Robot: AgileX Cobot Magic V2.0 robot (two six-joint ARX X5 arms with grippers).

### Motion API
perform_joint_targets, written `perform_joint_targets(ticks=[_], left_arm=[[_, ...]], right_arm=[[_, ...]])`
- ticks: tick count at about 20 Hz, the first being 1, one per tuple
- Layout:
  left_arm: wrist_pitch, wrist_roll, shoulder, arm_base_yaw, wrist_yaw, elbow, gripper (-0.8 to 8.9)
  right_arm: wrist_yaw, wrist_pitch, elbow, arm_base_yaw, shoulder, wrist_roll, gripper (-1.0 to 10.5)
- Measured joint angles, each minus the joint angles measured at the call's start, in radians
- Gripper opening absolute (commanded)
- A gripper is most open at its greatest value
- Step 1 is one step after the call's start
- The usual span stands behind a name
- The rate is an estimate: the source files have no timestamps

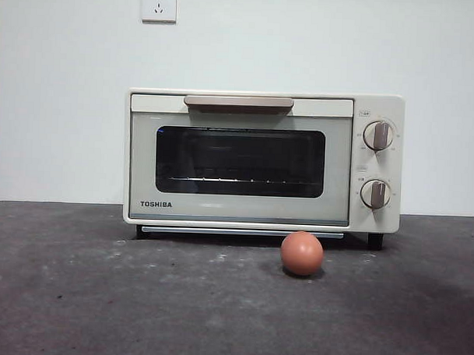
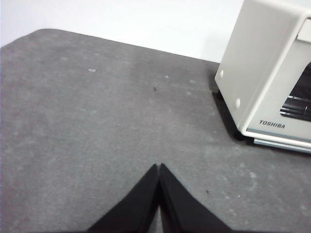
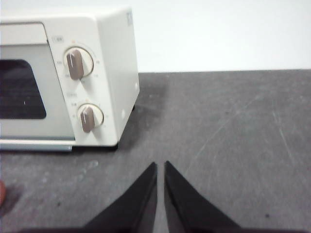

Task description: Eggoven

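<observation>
Egg (image 1: 302,253) sits by the oven's (image 1: 262,159) dial end, nearer the right gripper (image 3: 160,167); left gripper (image 2: 159,167) too is pinched closed, empty.

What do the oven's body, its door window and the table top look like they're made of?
Oven body: likely cream painted metal, smooth with a satin sheen. Door window: dark tinted glass, since the rack shows through. Table top: matte grey, mottled and scuffed, possibly a felt-like or rubbery mat.

A plain white wall (image 1: 60,101) fills the background, lit evenly and softly. A white wall socket (image 1: 159,4) sits high on it, cut by the upper edge. Below, a dark grey tabletop (image 1: 100,297), mottled with pale scuffs, meets the wall in a straight line.
</observation>
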Motion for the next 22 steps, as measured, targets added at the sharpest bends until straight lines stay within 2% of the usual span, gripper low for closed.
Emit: perform_joint_targets(ticks=[4,10,13,16,19,22], left_arm=[[0.01,-0.051,0.0,0.0,0.0,0.0,0.08],[0.028,-0.144,0.0,0.0,0.0,0.0,0.07],[0.024,-0.191,0.0,0.0,0.016,0.002,0.07],[0.01,-0.219,0.002,0.0,0.077,0.023,0.07],[0.01,-0.232,0.008,0.0,0.127,0.087,0.07],[-0.01,-0.243,0.039,0.0,0.142,0.18,0.07]], right_arm=[[0.0,0.078,0.0,0.0,0.0,0.015,0.1],[0.004,0.168,0.0,0.0,0.0,0.076,0.1],[0.003,0.192,0.001,0.0,0.0,0.127,0.0],[0.001,0.167,0.02,0.0,0.0,0.199,0.0],[-0.001,0.128,0.079,0.0,0.003,0.285,0.0],[-0.032,0.093,0.158,0.0,0.021,0.325,0.0]])
